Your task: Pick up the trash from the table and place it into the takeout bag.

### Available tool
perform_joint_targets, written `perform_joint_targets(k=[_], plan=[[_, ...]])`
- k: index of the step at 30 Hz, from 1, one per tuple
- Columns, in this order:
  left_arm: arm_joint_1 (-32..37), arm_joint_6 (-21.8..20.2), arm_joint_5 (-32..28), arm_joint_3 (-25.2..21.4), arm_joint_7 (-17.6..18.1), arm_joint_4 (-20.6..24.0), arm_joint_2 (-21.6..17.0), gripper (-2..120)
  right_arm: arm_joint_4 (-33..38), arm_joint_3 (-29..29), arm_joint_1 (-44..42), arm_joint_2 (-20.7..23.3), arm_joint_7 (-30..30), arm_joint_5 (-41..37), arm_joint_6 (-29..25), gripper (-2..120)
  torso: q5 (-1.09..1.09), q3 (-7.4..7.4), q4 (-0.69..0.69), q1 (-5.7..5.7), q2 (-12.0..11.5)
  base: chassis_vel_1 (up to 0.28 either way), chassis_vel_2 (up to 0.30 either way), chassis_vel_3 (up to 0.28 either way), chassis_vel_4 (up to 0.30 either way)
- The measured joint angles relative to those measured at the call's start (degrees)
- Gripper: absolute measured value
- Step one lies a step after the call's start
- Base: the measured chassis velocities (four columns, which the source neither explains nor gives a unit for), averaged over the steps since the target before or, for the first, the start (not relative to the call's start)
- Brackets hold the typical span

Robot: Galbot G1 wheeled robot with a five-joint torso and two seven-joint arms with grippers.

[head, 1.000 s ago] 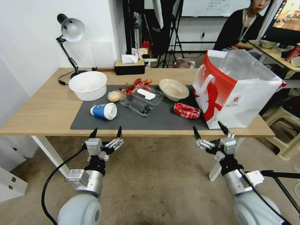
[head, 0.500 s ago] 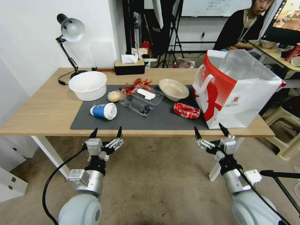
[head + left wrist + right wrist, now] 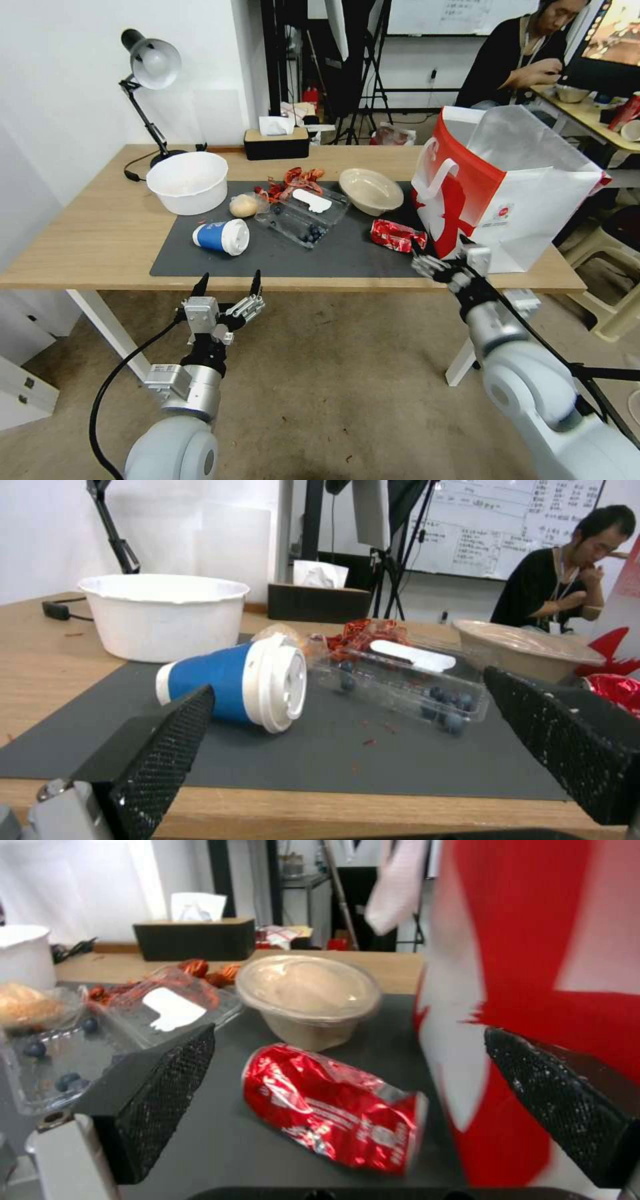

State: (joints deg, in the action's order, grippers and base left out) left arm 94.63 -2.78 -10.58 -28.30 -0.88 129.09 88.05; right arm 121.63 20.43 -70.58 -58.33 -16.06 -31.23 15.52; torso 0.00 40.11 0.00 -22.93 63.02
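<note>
Left end effector (image 3: 225, 283) hangs released in front of the long light-wood table (image 3: 87, 233), idle. Right end effector (image 3: 437, 257) stands at the near table edge, fingers spread and empty, facing the crumpled red can (image 3: 333, 1105) on the dark grey mat (image 3: 333, 257). Recommended: enter low, straddling the can. Clearance is tight: the red-and-white takeout bag (image 3: 513, 193) stands just beside; the beige bowl (image 3: 370, 190) lies beyond.

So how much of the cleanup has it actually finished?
Nothing looks bagged yet. The red can, blue cup, beige bowl and wrapped bun all lie on the table. The right gripper, open, is at the table edge near the can, beside the takeout bag. The left gripper waits open in front of the edge.
</note>
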Motion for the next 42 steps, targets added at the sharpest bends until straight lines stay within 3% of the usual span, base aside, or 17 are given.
perform_joint_targets(k=[3,6,7,11,15,32,42], plan=[[0.1,0.2,0.0,-0.3,0.0,0.1,0.0,100,-2.4,-1.1,3.2,1.1,3.3,0.0,1.1,100,0.0,0.0,-0.01,0.01,0.0,0.0,0.0,0.0,0.0],[0.3,0.7,0.2,-0.2,0.0,0.1,0.3,100,-6.7,-1.3,7.6,4.7,12.7,-0.4,1.7,100,0.01,0.0,-0.01,0.0,0.0,0.0,0.0,0.0,0.0],[0.3,0.7,0.2,-0.2,0.0,0.1,0.3,100,-6.7,-1.3,7.6,4.7,12.7,-0.4,1.7,100,0.01,0.0,-0.01,0.0,0.0,0.0,0.0,0.0,0.0],[0.3,0.9,0.3,-0.2,0.0,0.1,0.7,100,-11.2,-2.7,11.9,8.1,22.6,-0.7,1.9,100,0.0,0.0,-0.01,0.0,0.0,0.0,0.0,0.0,0.0],[0.3,1.0,0.4,-0.2,0.1,0.0,0.8,100,-13.5,-4.6,14.8,9.0,27.5,-0.5,3.8,100,0.0,0.0,-0.01,0.01,0.0,0.0,0.0,0.0,0.0],[0.2,1.2,0.4,-0.3,0.3,-0.3,0.3,100,-21.2,-12.9,25.8,6.8,27.5,3.2,8.8,100,0.0,0.0,0.0,0.01,0.0,0.0,0.0,0.0,0.0],[0.0,1.4,0.3,-0.3,0.4,-0.8,0.2,100,-22.6,-14.9,27.5,6.3,26.7,3.1,11.9,100,0.0,-0.01,0.0,0.01,0.0,0.0,0.0,0.0,0.0]])
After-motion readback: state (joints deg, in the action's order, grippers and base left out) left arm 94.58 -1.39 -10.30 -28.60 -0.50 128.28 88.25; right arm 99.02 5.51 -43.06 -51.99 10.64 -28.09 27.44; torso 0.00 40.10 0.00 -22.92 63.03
